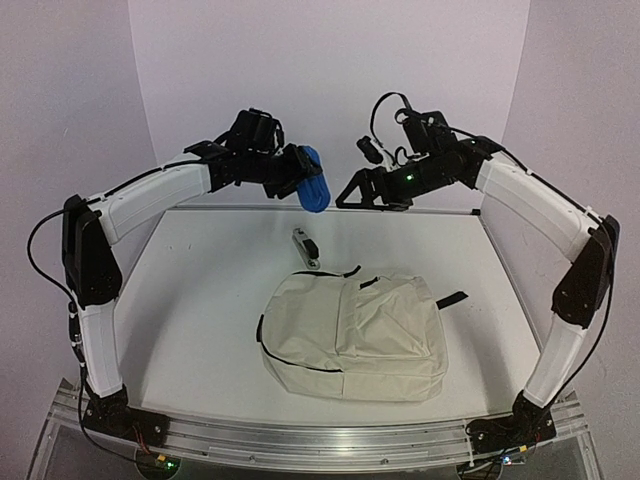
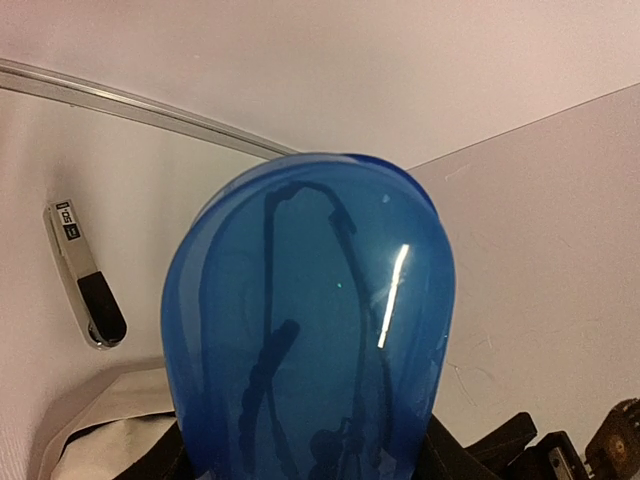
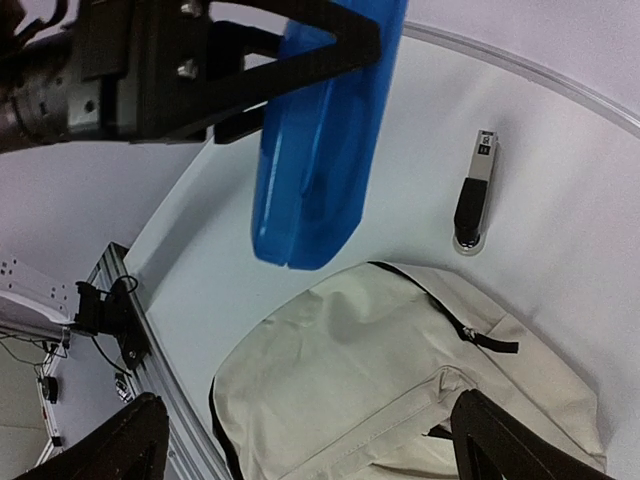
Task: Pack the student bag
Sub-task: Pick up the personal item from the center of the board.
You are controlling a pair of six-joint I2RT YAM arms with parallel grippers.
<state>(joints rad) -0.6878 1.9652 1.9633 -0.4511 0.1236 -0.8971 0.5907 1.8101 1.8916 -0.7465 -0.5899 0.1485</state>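
Observation:
The cream-beige student bag (image 1: 352,335) lies flat on the white table, its zippers closed; it also shows in the right wrist view (image 3: 400,390). My left gripper (image 1: 300,172) is raised high above the back of the table, shut on a flat blue translucent case (image 1: 313,184), which fills the left wrist view (image 2: 310,320) and hangs in the right wrist view (image 3: 320,140). My right gripper (image 1: 362,192) is raised beside it, open and empty, fingers (image 3: 500,440) spread above the bag.
A small silver and black stapler (image 1: 305,246) lies on the table just behind the bag; it shows in the left wrist view (image 2: 85,275) and the right wrist view (image 3: 474,195). White walls enclose the back and sides. A metal rail (image 1: 320,440) runs along the near edge.

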